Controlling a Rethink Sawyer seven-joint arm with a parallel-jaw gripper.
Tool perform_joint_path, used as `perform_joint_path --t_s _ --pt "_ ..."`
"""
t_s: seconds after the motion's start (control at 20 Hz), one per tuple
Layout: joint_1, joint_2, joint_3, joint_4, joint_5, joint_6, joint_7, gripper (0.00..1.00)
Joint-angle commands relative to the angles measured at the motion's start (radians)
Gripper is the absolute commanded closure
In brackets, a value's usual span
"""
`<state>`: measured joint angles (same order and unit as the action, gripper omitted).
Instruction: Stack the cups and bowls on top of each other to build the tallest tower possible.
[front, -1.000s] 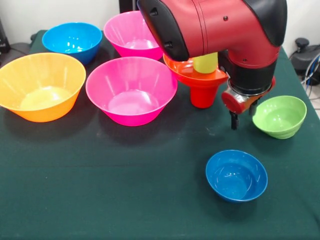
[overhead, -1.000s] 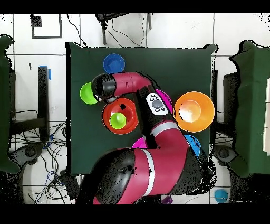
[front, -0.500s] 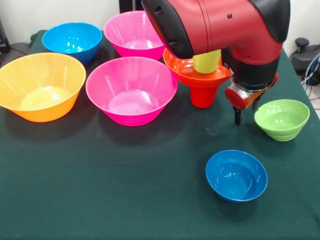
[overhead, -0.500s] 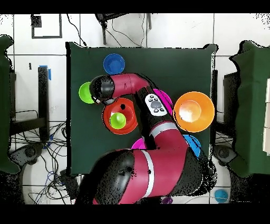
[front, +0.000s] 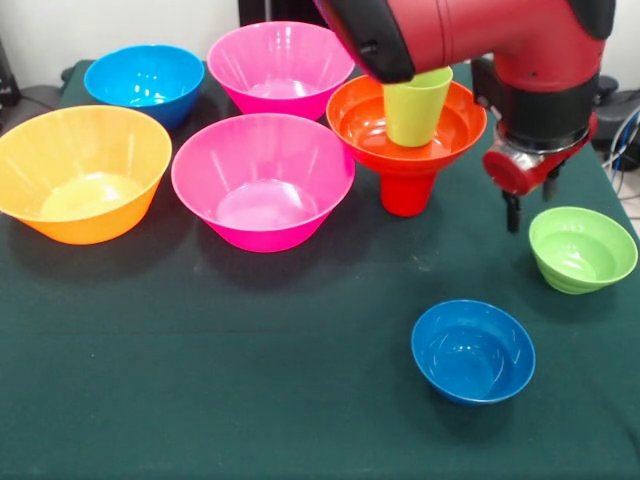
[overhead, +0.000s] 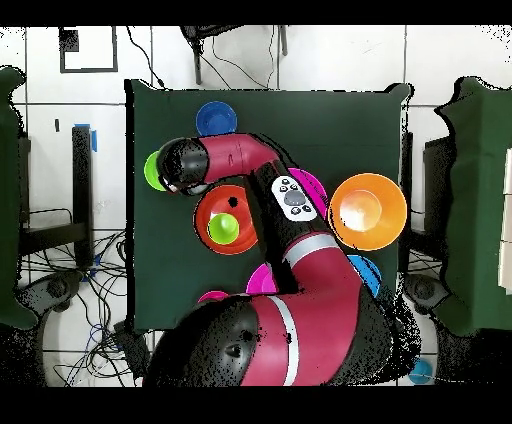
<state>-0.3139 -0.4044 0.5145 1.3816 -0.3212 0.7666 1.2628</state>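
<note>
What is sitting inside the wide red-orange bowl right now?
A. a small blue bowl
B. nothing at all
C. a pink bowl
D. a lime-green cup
D: in the front view a lime-green cup stands upright inside the wide red-orange bowl, which itself rests on a red cup; the small blue bowl sits alone on the table.

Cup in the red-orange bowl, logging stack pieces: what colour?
Lime green cup, clearest in the front view.
</note>
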Motion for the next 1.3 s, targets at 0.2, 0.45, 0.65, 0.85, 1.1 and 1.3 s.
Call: perform_joint_path --t_s 0.2,0.45,0.65,0.85,1.1,1.3 --pt "-0.023 -0.026 0.071 0.062 0.004 -0.129 0.044 0.0" --pt "-0.022 -0.004 0.053 0.047 -0.017 -0.129 0.024 0.0" --pt "-0.006 0.038 0.012 -0.013 -0.058 -0.109 -0.004 0.0" --pt "-0.008 0.041 -0.001 -0.021 -0.077 -0.116 -0.012 0.0" --pt "0.0 0.016 -0.017 -0.005 -0.106 -0.143 0.007 0.0" --pt "0.0 0.018 -0.02 -0.008 -0.132 -0.174 0.017 0.0"
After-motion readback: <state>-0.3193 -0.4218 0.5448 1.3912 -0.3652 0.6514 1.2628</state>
